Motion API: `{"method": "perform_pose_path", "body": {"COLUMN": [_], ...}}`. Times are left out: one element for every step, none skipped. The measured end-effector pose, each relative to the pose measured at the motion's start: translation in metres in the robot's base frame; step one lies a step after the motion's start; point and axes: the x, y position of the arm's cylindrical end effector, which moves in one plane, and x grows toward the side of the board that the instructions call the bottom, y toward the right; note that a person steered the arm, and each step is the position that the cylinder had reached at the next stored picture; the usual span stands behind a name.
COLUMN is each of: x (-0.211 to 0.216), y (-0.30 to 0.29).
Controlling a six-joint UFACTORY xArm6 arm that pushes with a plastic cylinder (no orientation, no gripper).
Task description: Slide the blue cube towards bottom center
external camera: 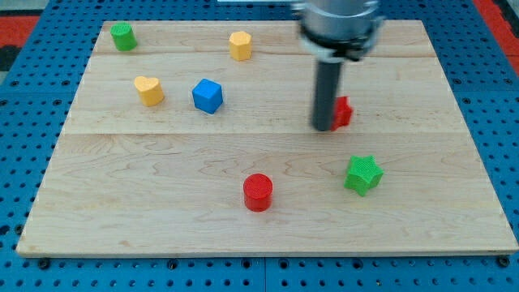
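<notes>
Well right of the blue cube (208, 96), my tip (324, 128) just beside a half-hidden red block (344, 111), gripper absent

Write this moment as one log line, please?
task: blue cube to bottom center | my tip right of cube, apart, beside a red block | cube not yet moved down

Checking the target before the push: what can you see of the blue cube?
The blue cube is a small, solid-looking block, matte blue, like plastic. It sits on the wooden board, turned slightly, in the upper left part of the view. Nothing touches it: the yellow heart-like block is just to its left, and my tip is well to its right.
</notes>
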Motion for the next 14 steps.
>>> {"method": "perform_pose_path", "body": {"x": [-0.025,-0.033,-0.015,-0.013,-0.013,-0.012,-0.001,-0.039,-0.082,-0.08,-0.026,0.034,0.01,-0.034], "y": [0.039,0.016,0.015,0.015,0.015,0.01,-0.084,-0.161,-0.18,-0.214,-0.213,-0.186,-0.212,-0.213]}}
